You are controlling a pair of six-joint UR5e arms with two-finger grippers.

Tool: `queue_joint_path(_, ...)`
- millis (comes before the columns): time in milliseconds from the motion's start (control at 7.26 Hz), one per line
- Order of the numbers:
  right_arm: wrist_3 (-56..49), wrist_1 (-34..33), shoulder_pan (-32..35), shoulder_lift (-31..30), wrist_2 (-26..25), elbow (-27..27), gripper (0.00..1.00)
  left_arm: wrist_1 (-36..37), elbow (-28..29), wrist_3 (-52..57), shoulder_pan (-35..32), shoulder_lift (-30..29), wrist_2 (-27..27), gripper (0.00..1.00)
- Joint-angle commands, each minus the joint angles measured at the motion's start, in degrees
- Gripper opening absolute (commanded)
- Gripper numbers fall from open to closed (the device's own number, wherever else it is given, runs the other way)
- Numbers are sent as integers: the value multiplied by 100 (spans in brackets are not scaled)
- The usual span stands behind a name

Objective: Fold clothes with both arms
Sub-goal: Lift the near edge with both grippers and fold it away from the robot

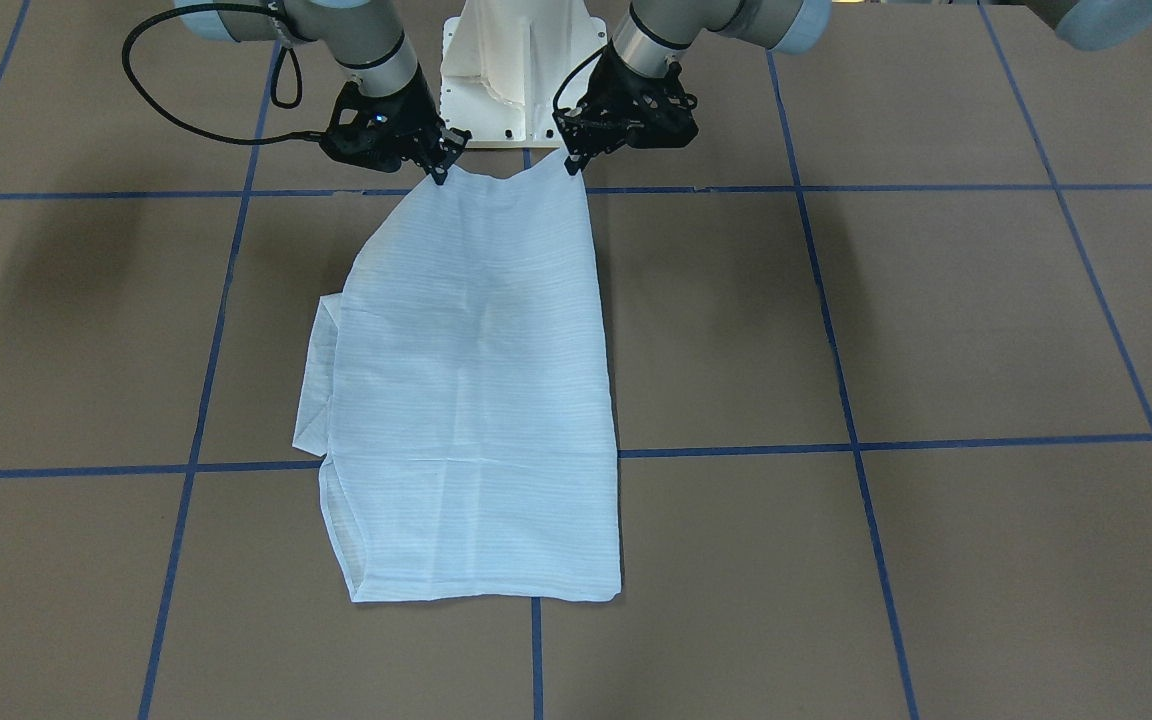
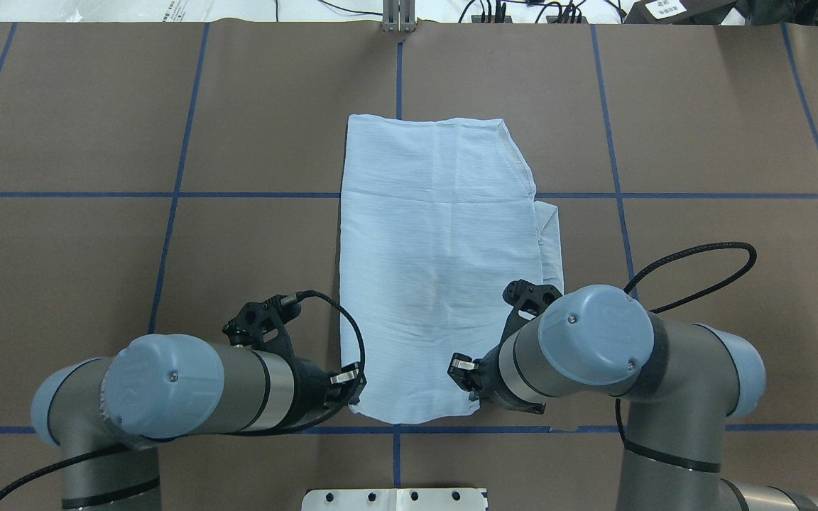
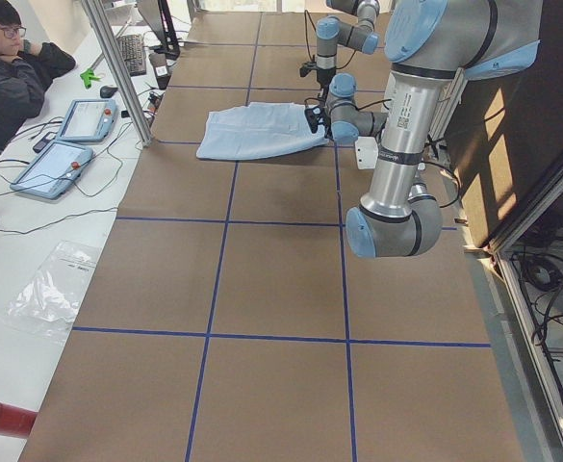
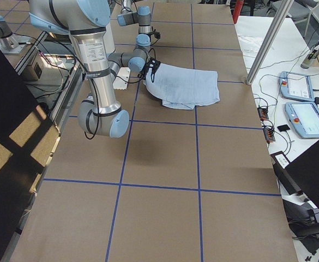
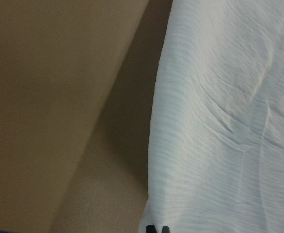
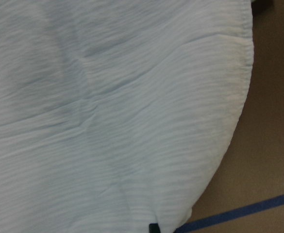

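Basically, the shirt is folded into a long pale blue rectangle mid-table, lying across a blue tape line. Its far end is flat, and an under-layer pokes out along its robot-right edge. The robot-side edge is raised and sags between two pinched corners. The left gripper is clamped tight on one corner, and the right gripper is pressed together on the other. The brown table lies underneath, with the white base just behind both grippers.
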Motion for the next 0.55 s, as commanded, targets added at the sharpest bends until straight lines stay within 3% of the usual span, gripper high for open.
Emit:
queue_joint_path(0,8,7,-139,-90,751,540,0,480,-792,-164,561,50,-368,0)
queue_joint_path(138,17,7,-122,-107,973,785,0,769,-1232,-313,650,50,-483,0)
queue_joint_path(413,-61,-1,122,-55,966,596,0,869,-1316,-289,468,41,-624,0)
